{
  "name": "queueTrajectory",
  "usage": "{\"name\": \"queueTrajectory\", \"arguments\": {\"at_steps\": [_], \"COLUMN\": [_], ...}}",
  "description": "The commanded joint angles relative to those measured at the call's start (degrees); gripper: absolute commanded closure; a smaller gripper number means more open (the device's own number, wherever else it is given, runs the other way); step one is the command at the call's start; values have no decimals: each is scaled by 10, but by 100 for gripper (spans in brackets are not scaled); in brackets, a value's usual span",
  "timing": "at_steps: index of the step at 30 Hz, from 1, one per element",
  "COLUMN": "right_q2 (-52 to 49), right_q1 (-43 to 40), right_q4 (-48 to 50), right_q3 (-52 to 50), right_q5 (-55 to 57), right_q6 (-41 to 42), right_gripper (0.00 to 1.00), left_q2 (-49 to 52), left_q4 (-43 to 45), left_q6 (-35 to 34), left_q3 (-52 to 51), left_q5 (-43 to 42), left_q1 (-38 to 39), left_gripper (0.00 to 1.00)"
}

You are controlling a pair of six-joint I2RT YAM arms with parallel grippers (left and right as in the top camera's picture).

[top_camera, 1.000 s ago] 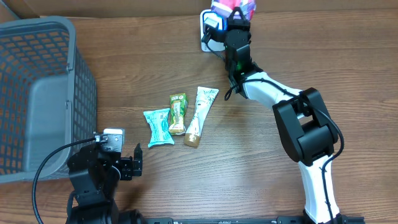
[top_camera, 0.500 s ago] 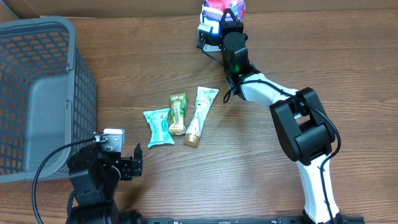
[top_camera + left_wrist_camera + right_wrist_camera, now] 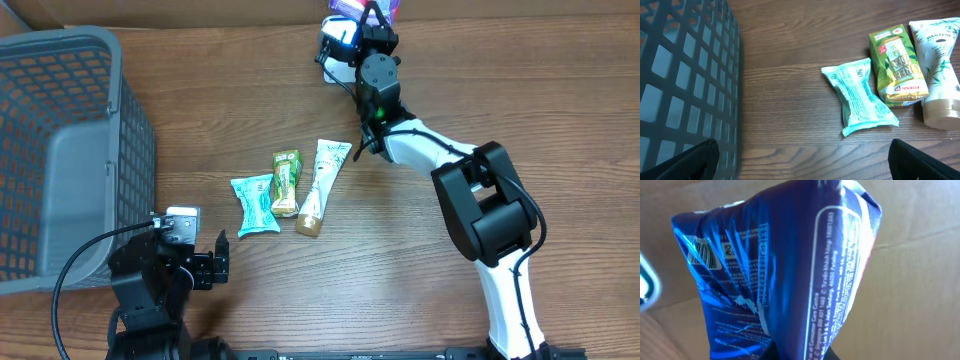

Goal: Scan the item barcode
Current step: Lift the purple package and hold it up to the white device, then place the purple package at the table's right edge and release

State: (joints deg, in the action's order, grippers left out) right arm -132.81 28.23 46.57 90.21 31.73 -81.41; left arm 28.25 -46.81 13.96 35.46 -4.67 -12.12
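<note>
My right gripper [image 3: 375, 18] is at the table's far edge, shut on a shiny blue toiletry packet [image 3: 352, 6] that is mostly cut off by the top of the overhead view. In the right wrist view the packet [image 3: 785, 275] fills the frame and stands upright above the dark fingers [image 3: 776, 354]. Its barcode [image 3: 701, 254] shows at the upper left, in front of brown cardboard. My left gripper [image 3: 218, 262] rests near the front left, open and holding nothing. In its own view the left gripper [image 3: 802, 167] has bare wood between the fingertips.
A teal packet [image 3: 255, 205], a green box [image 3: 286, 183] and a white tube [image 3: 322, 186] lie side by side mid-table. A grey mesh basket [image 3: 60, 150] stands at the left, with its wall [image 3: 685, 75] close to my left gripper. A white device [image 3: 336, 40] sits beside the right wrist.
The right gripper has carried the blue packet a little farther toward the back edge, so less of it shows overhead. The left arm has not moved.
</note>
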Motion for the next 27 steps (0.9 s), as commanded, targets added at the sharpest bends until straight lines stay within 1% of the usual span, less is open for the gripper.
{"name": "queueTrajectory", "arguments": {"at_steps": [1, 3, 6, 9, 12, 13, 14, 15, 17, 19, 22, 25, 27], "right_q2": [41, 71, 126, 197, 277, 316, 342, 374, 423, 466, 509, 532, 537], "right_q1": [33, 44, 56, 66, 68, 67, 64, 57, 41, 14, -33, -83, -122], "right_q4": [-17, -57, -160, -306, -444, -508, -556, -614, -706, -784, -874, -945, -992], "right_q3": [5, 5, 5, 5, 5, 5, 5, 5, 5, 5, 5, 5, 5], "right_q5": [44, 54, 68, 52, 18, 3, -19, -60, -164, -289, -437, -520, -528], "right_q6": [66, 89, 137, 210, 329, 404, 456, 517, 608, 692, 800, 895, 951], "right_gripper": [96, 96, 96, 96, 96, 96, 96, 96, 96, 96, 96, 96, 96], "left_q2": [-1, -1, -1, -1, -1, -1, -1, -1, -1, -1, -1, -1, -1], "left_q4": [1, 1, 1, 1, 1, 1, 1, 1, 1, 1, 1, 1, 1], "left_q6": [11, 11, 11, 11, 11, 11, 11, 11, 11, 11, 11, 11, 11], "left_q3": [-1, -1, -1, -1, -1, -1, -1, -1, -1, -1, -1, -1, -1], "left_q5": [2, 2, 2, 2, 3, 2, 2, 2, 2, 2, 3, 2, 2], "left_q1": [-3, -3, -3, -3, -3, -3, -3, -3, -3, -3, -3, -3, -3], "left_gripper": [0, 1, 0, 0, 0, 0, 0, 0, 1, 0, 0, 1, 1]}}
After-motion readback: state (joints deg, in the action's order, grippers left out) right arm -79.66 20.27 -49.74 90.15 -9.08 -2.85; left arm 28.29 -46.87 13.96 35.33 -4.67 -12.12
